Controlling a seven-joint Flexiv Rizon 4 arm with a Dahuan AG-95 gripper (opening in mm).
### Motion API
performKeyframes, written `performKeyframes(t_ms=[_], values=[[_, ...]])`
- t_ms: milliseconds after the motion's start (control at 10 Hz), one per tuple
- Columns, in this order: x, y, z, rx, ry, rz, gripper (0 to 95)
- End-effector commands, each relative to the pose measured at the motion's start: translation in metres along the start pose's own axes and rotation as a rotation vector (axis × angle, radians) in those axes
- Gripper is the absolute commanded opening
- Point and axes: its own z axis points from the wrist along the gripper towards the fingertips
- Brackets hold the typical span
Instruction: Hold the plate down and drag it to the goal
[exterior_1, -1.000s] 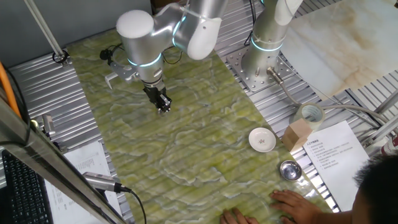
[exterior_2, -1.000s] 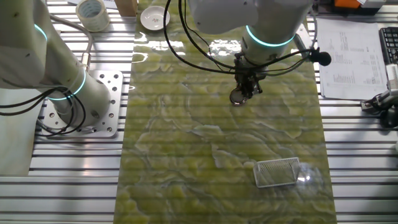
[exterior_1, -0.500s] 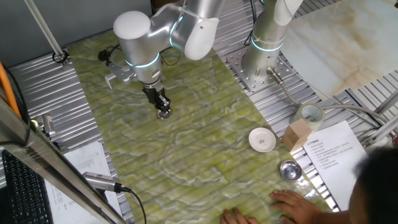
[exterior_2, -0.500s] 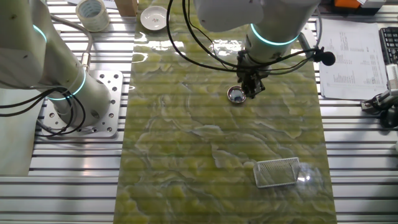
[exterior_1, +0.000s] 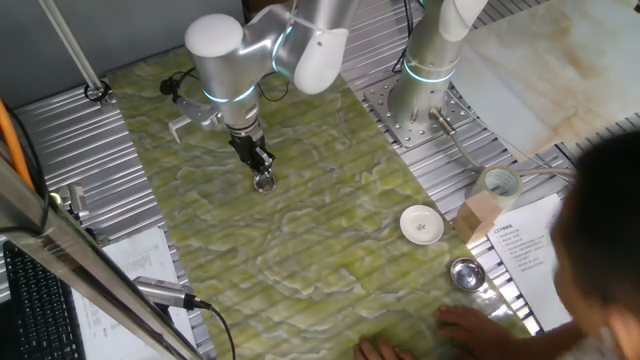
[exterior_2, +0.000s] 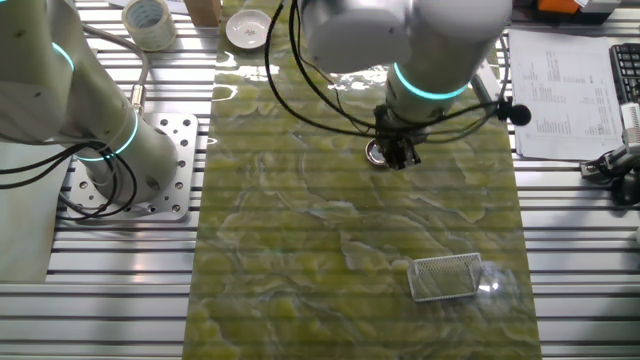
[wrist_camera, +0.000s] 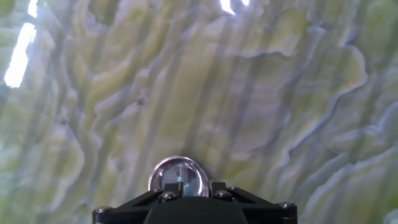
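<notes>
Overhead light is glinting off a green marbled mat (exterior_1: 330, 250) covering the ribbed metal worktop (exterior_2: 600, 250), where printed papers (exterior_2: 570, 95) are lying at its edge.

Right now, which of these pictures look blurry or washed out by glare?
Hand view: bright glare patches along the top, and the plate mirrors the light. One fixed view: a dark blurred head fills the right edge. The other fixed view: sharp, with sheen on the green mat.

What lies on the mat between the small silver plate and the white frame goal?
Nothing does. In the other fixed view, only bare green marbled mat stretches from the plate under the gripper to the goal.
</notes>
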Motion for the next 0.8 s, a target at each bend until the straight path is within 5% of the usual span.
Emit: performKeyframes(t_ms=[100, 800], values=[[-0.0004, 0.0003, 0.0023, 0.002, -0.004, 0.005, 19.0], [0.0006, -0.0008, 0.0013, -0.008, 0.005, 0.022, 19.0]])
